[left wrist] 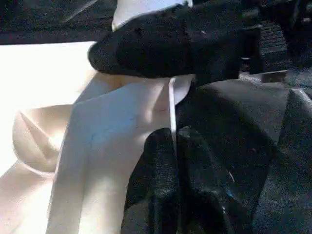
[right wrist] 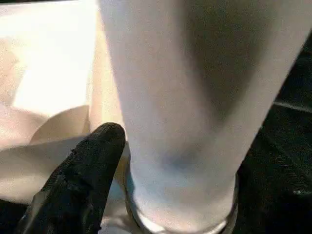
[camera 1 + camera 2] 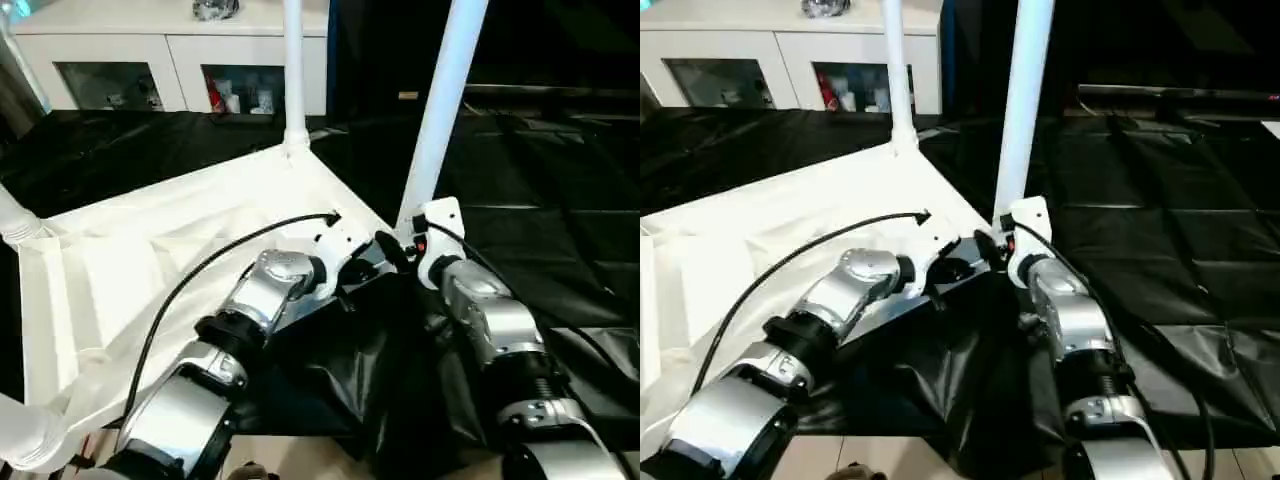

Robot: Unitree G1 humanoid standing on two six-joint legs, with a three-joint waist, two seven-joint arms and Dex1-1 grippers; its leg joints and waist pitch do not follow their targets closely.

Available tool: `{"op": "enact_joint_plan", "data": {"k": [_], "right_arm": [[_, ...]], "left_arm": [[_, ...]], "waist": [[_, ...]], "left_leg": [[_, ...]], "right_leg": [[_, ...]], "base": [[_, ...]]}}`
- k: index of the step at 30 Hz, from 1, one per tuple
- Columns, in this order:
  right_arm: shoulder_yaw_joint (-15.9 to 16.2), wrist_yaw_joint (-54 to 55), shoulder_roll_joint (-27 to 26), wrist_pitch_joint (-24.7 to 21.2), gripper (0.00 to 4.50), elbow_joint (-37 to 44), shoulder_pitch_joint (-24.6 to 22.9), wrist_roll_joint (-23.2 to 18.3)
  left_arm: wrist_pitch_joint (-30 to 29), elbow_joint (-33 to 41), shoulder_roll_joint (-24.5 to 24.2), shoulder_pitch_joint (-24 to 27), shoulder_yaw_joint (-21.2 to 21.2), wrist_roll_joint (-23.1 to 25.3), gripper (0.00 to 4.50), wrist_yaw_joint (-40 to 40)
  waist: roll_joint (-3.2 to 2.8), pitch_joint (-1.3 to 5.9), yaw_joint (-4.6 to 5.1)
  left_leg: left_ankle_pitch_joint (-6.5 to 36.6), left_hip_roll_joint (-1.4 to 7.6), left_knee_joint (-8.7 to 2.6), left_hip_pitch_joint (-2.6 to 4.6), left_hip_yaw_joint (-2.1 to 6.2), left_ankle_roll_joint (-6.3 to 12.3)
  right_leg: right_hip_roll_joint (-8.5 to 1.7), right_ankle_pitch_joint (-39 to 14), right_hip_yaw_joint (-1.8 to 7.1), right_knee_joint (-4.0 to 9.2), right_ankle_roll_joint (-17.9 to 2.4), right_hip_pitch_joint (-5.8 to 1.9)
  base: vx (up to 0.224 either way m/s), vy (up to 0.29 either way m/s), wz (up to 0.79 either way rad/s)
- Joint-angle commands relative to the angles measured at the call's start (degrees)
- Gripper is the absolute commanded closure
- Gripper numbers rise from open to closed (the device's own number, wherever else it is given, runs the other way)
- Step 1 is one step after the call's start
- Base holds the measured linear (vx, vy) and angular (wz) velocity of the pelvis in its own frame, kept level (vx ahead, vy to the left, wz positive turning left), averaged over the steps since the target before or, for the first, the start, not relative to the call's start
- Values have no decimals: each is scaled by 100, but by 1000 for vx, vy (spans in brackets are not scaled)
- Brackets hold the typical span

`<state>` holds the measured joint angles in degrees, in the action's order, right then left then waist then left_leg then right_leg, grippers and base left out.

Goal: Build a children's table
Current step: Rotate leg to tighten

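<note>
Children's table lies inverted on black-draped tabletop, legs pointing up; near-corner leg leans slightly right. Right end effector sits part-open at its base; left end effector, fingers together, pinches the corner rim. Open cloth lies rightward.

Head stereo pair looking forward and down over both forearms at the upturned tabletop on the black-draped work table, cabinet beyond. Left wrist view sitting close along its pinched fingers at the tabletop rim. Right wrist view pressing near the leg; all sharing that corner
</note>
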<state>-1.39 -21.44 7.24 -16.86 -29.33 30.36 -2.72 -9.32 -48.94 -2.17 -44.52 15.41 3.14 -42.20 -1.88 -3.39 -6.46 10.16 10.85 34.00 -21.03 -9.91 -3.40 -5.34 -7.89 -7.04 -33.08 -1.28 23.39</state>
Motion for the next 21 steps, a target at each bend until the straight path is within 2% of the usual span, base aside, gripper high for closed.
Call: {"op": "enact_joint_plan", "data": {"k": [1,4,7,9,11,13,15,19,20,21], "right_arm": [[755,-839,-108,30,77,247,-134,-159],[1015,-1673,389,291,77,591,-334,-138],[1063,-2041,604,370,77,752,-422,-176],[1050,-2662,960,360,77,1050,-557,-323],[1091,-3191,1307,324,77,1321,-669,-433],[1130,-3405,1469,374,77,1406,-722,-463],[1158,-3612,1614,422,77,1464,-770,-503],[1085,-3970,1789,371,77,1520,-790,-639],[1080,-3999,1799,359,77,1528,-792,-647],[1080,-4022,1804,350,77,1536,-795,-659]], "left_arm": [[462,458,87,-53,-15,-212,450,-265],[515,755,-165,177,63,-324,450,-871],[541,893,-276,279,84,-395,450,-1147],[483,1187,-493,468,135,-470,450,-1560],[387,1513,-718,657,216,-551,450,-1965],[316,1660,-808,740,241,-581,450,-2109],[245,1805,-908,825,270,-600,450,-2248],[-4,2333,-1156,1097,314,-727,450,-2634],[-37,2398,-1167,1127,305,-732,450,-2646],[-65,2460,-1182,1158,305,-742,450,-2667]], "waist": [[87,460,-37],[97,456,-50],[97,443,-55],[100,437,-62],[112,438,-74],[97,436,-83],[93,435,-112],[85,437,-161],[92,441,-183],[113,434,-183]], "left_leg": [[1166,191,-382,31,68,346],[1197,208,-376,32,62,384],[1216,214,-381,21,63,427],[1282,220,-379,50,59,406],[1287,244,-389,31,74,429],[1272,250,-387,32,65,457],[1300,244,-382,56,58,436],[1298,271,-388,62,61,421],[1306,284,-387,70,64,402],[1290,270,-394,57,60,393]], "right_leg": [[-403,-1868,293,414,-844,-382],[-416,-1964,301,415,-815,-384],[-413,-2049,301,417,-807,-374],[-414,-2288,301,450,-751,-357],[-418,-2321,298,437,-721,-376],[-403,-2246,307,424,-743,-349],[-414,-2382,303,443,-749,-328],[-406,-2343,314,425,-786,-304],[-429,-2297,323,413,-834,-307],[-409,-2308,315,416,-818,-311]], "base": [[0,0,0],[0,0,0],[0,0,0],[0,0,0],[0,0,0],[0,0,0],[0,0,0],[0,0,0],[0,0,0],[0,0,0]]}}
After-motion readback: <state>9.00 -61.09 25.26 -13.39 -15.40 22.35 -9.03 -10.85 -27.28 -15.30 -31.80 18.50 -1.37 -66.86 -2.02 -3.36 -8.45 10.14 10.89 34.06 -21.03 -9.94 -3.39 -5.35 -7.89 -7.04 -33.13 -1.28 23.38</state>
